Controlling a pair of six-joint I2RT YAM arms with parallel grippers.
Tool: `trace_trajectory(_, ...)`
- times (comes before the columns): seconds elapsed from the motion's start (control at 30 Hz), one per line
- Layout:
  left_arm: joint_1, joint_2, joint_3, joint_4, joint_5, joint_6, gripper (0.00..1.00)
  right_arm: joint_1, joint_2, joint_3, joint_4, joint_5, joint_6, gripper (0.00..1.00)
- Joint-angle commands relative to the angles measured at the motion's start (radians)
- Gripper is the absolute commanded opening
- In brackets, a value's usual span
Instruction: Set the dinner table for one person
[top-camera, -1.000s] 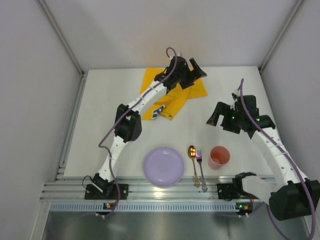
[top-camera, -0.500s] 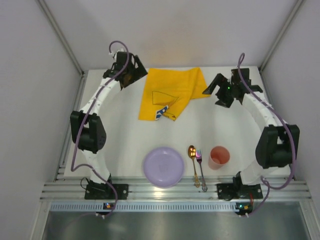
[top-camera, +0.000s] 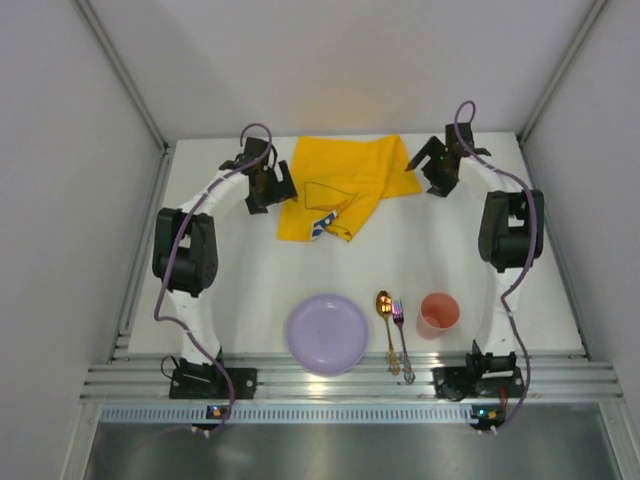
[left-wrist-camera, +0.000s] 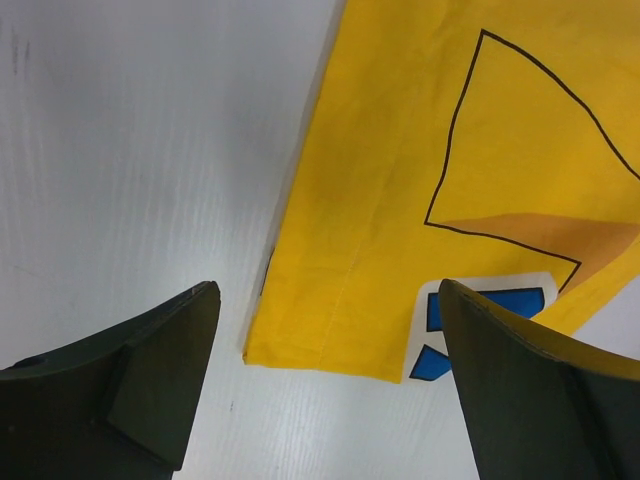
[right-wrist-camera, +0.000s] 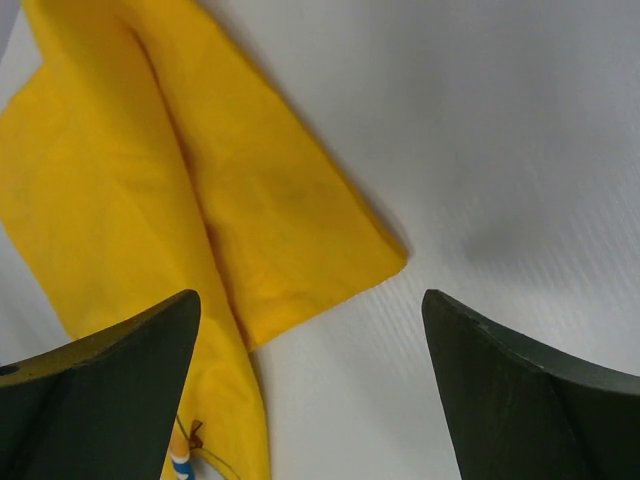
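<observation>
Top external: left hand (top-camera: 272, 188) and right hand (top-camera: 437, 167), both apart, have moved beside the mat (top-camera: 345, 180); spreading likely follows.

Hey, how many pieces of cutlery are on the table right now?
2. A gold spoon and a fork lie side by side between the purple plate and the pink cup. The folded yellow cloth could hide more.

The arms (top-camera: 218, 185) have white links, black joints, purple cables (top-camera: 257, 126) and dark wedge-shaped claw fingers (left-wrist-camera: 530, 400).

yellow cloth (top-camera: 345, 185) folded | purple plate (top-camera: 328, 333) | spoon (top-camera: 384, 303) | fork (top-camera: 402, 340) | pink cup (top-camera: 439, 314)
</observation>
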Motion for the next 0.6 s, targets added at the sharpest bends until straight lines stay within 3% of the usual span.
trace_trajectory(0.0,0.010,0.030,0.006,0.018,0.037,0.041,0.95,0.003,0.049,0.084,-0.008,0.074,0.015,0.92)
trace_trajectory(0.23,0.030,0.146,0.061,0.030,0.083,0.055,0.90,0.020,0.181,0.205,-0.057,0.070,0.005,0.89)
trace_trajectory(0.4,0.035,0.222,0.088,0.042,0.152,0.043,0.82,0.053,0.215,0.217,-0.059,0.051,0.009,0.80)
trace_trajectory(0.53,0.035,0.251,0.088,0.060,0.207,0.024,0.65,0.070,0.223,0.217,-0.060,0.030,0.012,0.71)
trace_trajectory(0.57,0.035,0.254,0.088,0.063,0.217,0.023,0.57,0.076,0.221,0.216,-0.062,0.024,0.010,0.67)
